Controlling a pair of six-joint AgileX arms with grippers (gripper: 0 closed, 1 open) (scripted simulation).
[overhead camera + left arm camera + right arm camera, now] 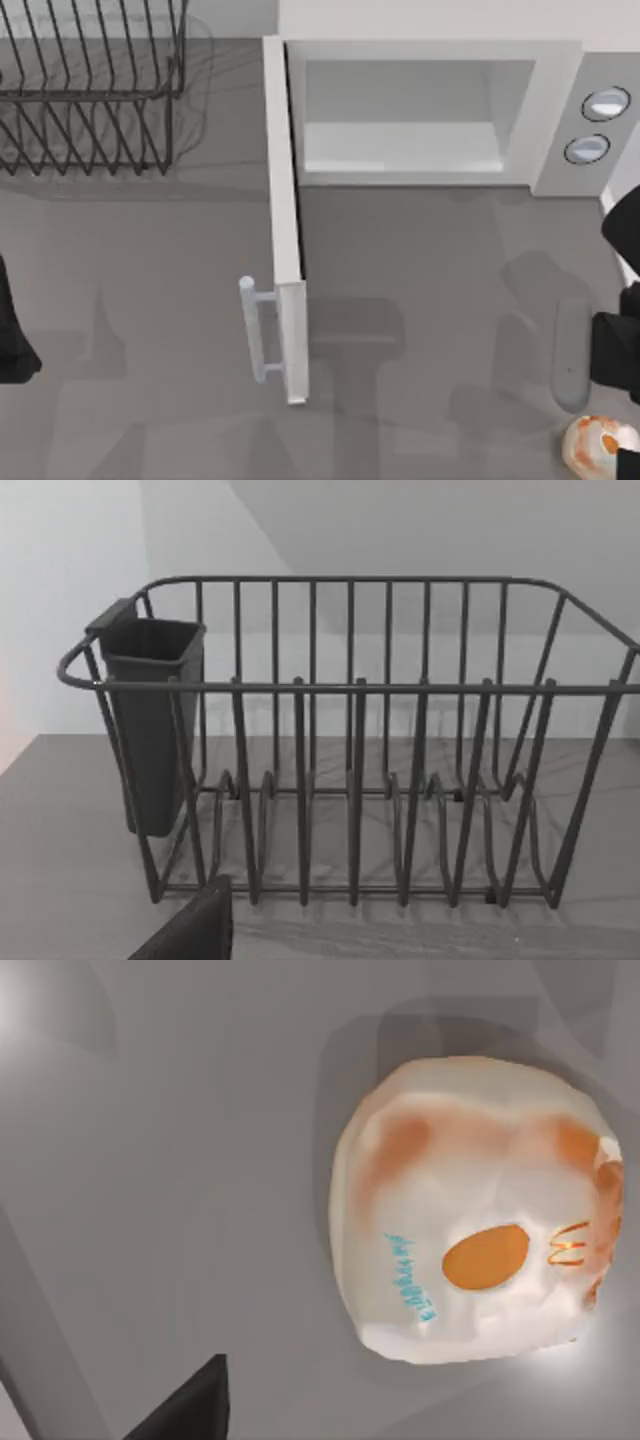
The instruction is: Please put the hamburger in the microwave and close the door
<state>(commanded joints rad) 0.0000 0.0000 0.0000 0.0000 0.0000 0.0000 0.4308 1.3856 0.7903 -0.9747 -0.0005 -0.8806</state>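
Note:
The hamburger [598,443], a small cream bun with orange patches, lies on the grey table at the front right corner. In the right wrist view the hamburger [475,1220] is seen close from above, resting free on the table. My right gripper [620,380] hovers just over it at the right edge, open, with one dark fingertip [190,1410] off to the side of the bun. The white microwave [560,110] stands at the back with its cavity bare. Its door [285,230] is swung wide open toward the front, bar handle [255,330] on its left.
A dark wire dish rack [90,90] stands at the back left; the left wrist view shows this rack [350,740] with a dark cup holder [150,720]. My left gripper [15,340] is parked at the left edge, open.

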